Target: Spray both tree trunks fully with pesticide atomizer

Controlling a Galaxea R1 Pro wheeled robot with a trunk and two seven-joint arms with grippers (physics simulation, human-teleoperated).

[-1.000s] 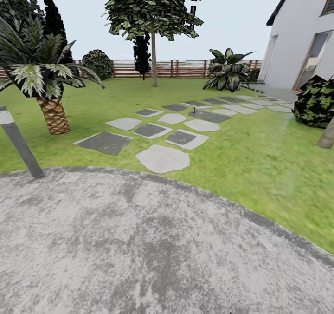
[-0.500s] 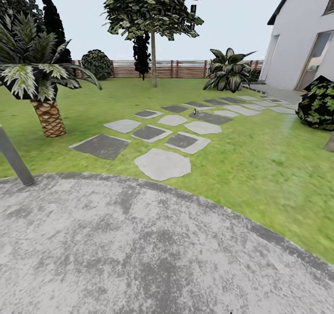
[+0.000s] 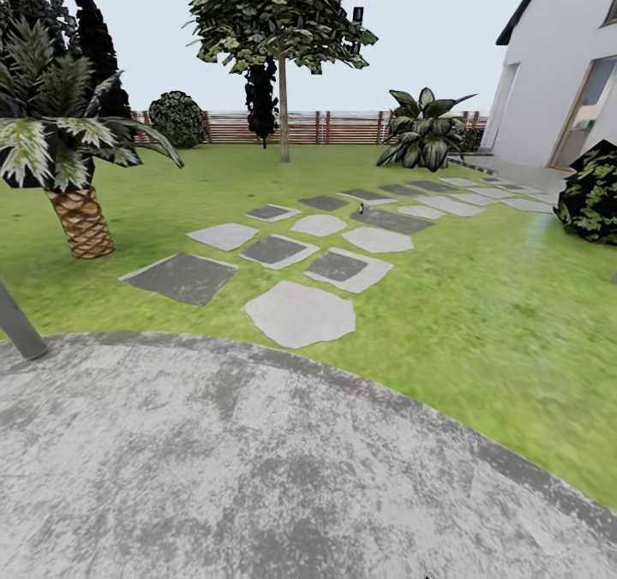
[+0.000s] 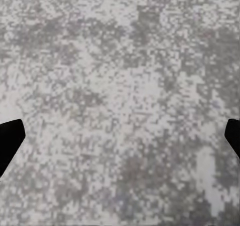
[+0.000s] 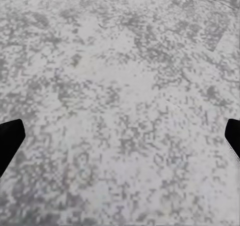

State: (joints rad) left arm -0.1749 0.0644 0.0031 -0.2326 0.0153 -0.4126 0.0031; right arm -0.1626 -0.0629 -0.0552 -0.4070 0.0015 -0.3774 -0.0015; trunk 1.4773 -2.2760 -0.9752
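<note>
Garden: green lawn, brown slat fence at the back, grey mottled paving under me in the head view.

Small dark object sits on the stepping stones mid-lawn; too small to tell what it is. One tree with a straight pale tree trunk stands far off near the fence, behind the stones. Both are well away from the grippers.

Left gripper: I see dark fingertips at both edges of the left wrist view, spread wide, nothing between them, just paving below. Right gripper: same, fingertips at the two edges of the right wrist view, wide apart, holding nothing, over paving.

Around: short palm with scaly trunk at left, grey post at the paving's edge, broad-leaf plant by the fence, dark bush at right, white house behind it.

Versus 0.5 s ago: whole view has shifted, so the camera moved. Paving edge sits lower in the picture, post and palm slid left, bush slid right. Nothing in the scene itself has moved.
</note>
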